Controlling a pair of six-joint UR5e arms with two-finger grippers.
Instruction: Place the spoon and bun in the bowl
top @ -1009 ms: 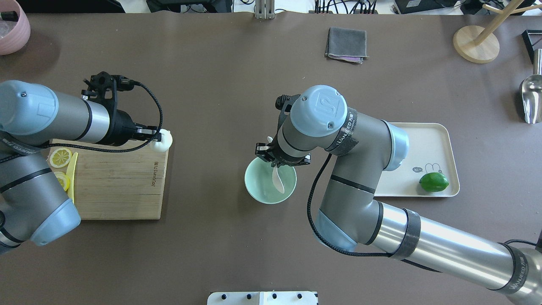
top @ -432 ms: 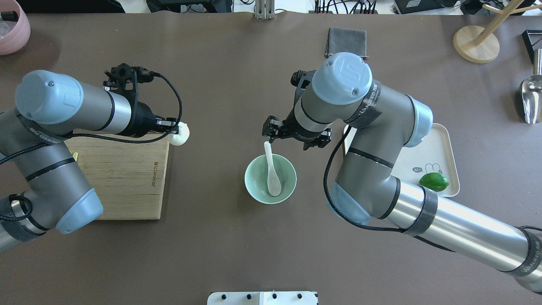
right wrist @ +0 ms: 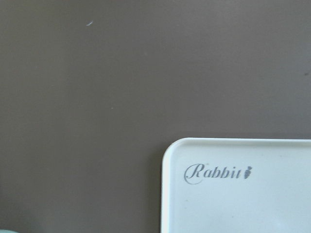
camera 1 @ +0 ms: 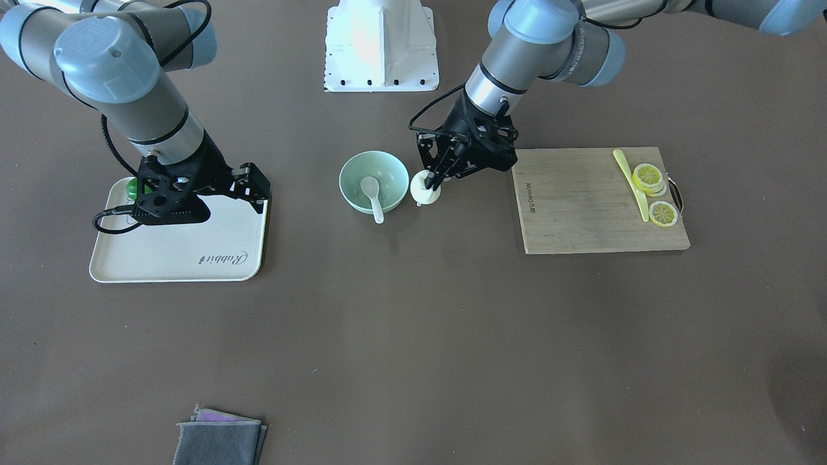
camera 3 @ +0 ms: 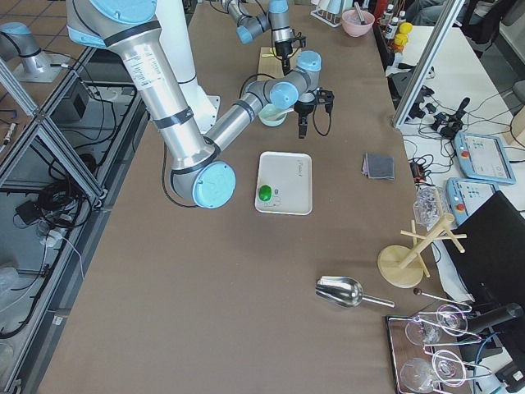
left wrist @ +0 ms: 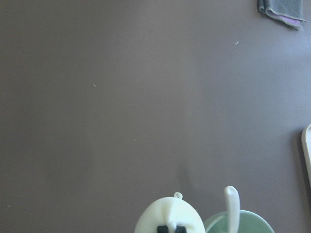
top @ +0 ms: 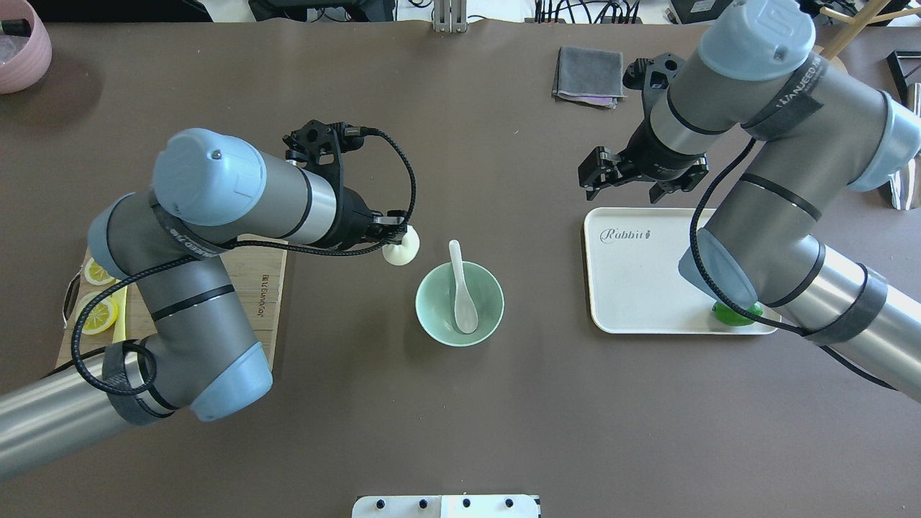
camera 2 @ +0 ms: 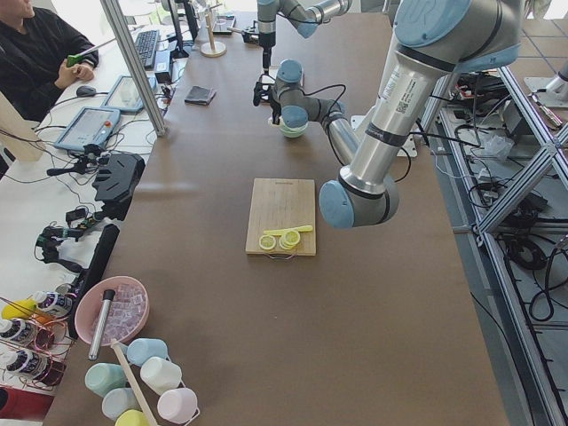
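The mint-green bowl (top: 432,324) stands mid-table, also in the front view (camera 1: 354,169). The white spoon (top: 462,291) lies in it, its handle over the far rim; the front view (camera 1: 373,196) shows it too. My left gripper (top: 396,241) is shut on the white bun (top: 403,250) and holds it just left of the bowl's rim, above the table. The bun also shows in the front view (camera 1: 423,189) and the left wrist view (left wrist: 170,218). My right gripper (top: 624,185) is open and empty over the table by the tray's far edge.
A cream tray (top: 633,288) with a green lime (top: 734,313) lies right of the bowl. A wooden cutting board (camera 1: 594,200) with lemon slices (camera 1: 648,177) and a yellow knife (camera 1: 630,181) lies on the left side. A folded grey cloth (top: 588,75) lies at the far edge.
My right gripper let go of the spoon in the bowl and drew back right to the tray's far edge. My left gripper carried the bun from the cutting board rightwards to beside the bowl.
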